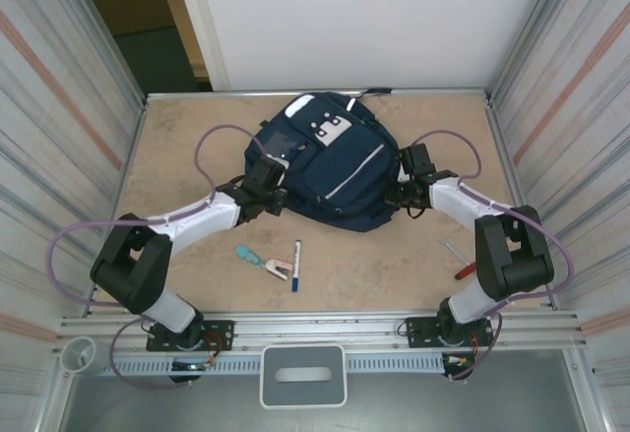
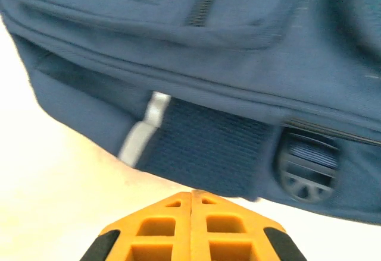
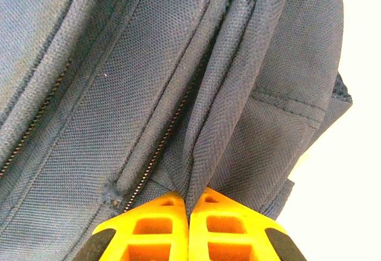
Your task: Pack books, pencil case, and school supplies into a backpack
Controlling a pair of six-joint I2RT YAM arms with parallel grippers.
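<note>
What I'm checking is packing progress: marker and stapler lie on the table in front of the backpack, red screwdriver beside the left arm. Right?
One slip: the top external view shows the red screwdriver beside the right arm, not the left. The marker and stapler do lie on the table in front of the backpack.

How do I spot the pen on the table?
Find the big navy backpack in the middle of the table. Toward the near edge lie two small things. The pen is the thin white stick with a blue cap, not the teal-and-pink stapler.
</note>
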